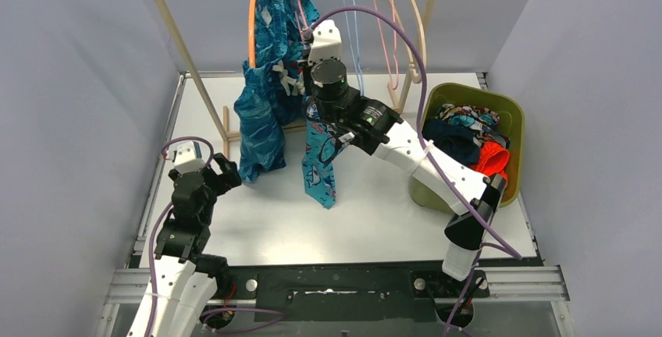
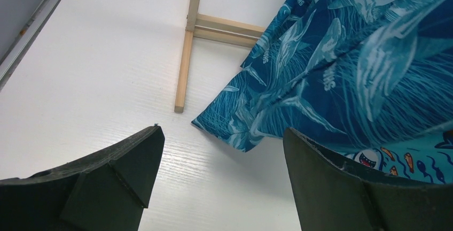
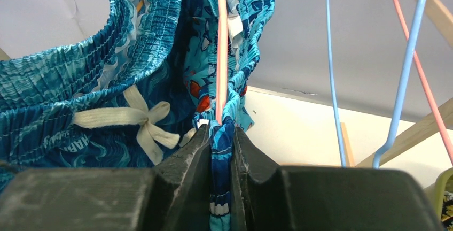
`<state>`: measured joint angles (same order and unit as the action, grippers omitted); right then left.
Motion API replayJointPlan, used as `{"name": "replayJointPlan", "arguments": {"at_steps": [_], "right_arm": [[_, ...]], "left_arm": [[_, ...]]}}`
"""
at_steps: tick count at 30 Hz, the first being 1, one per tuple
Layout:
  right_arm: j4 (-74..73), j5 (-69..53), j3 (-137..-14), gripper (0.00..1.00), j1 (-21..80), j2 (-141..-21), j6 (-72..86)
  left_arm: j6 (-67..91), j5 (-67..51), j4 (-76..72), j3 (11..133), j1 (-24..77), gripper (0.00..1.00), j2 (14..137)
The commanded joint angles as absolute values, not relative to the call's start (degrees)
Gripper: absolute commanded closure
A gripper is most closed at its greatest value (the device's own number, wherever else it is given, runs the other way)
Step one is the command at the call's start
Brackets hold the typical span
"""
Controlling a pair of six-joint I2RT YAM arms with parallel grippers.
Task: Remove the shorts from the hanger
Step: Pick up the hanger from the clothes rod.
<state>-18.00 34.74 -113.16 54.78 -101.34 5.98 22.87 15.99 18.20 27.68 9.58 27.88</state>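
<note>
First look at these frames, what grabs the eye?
The right hand is shut on the cartoon shorts, pinching them just below the pink hanger at the rack. Teal shorts hang beside them on the left; a green bin at the right edge holds a heap of more shorts. The left hand is open, near left.

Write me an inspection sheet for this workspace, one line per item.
Surface: white table, wooden rack standing on it.
Job's things: teal print shorts and turquoise cartoon-print shorts hang on the rack; navy shorts and orange-red shorts lie in the green bin.
Clutter: empty blue hanger.
Grippers: right gripper shut on the turquoise cartoon-print shorts below their pink hanger; left gripper open, holding nothing.
Cables: purple cable arcs over the right arm.
Surroundings: grey walls.
</note>
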Motion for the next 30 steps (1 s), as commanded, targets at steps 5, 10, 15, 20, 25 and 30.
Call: {"name": "replayJointPlan", "arguments": {"at_steps": [5, 10, 15, 20, 25, 30], "right_arm": [[-4.2, 40.4, -113.1, 1.00, 55.1, -98.0, 0.3], [2.6, 41.7, -112.3, 1.00, 55.6, -97.6, -3.7], [2.8, 41.4, -112.5, 1.00, 55.9, -97.2, -3.3], [-1.1, 40.7, -110.4, 1.00, 56.3, -95.0, 0.3], [-5.2, 39.5, -108.8, 1.00, 56.2, -92.4, 2.8], [-7.7, 37.4, -108.1, 1.00, 55.6, -90.4, 4.4]], "left_arm": [[22.6, 15.2, 15.5, 28.6, 9.1, 0.17, 28.0], [22.6, 15.3, 15.4, 28.6, 9.1, 0.17, 28.1], [22.6, 15.4, 15.6, 28.7, 9.0, 0.17, 28.1], [22.6, 15.3, 15.5, 28.7, 9.1, 0.17, 28.2], [22.6, 15.1, 15.4, 28.6, 9.1, 0.17, 28.2], [22.6, 15.1, 15.4, 28.6, 9.1, 0.17, 28.2]]}}
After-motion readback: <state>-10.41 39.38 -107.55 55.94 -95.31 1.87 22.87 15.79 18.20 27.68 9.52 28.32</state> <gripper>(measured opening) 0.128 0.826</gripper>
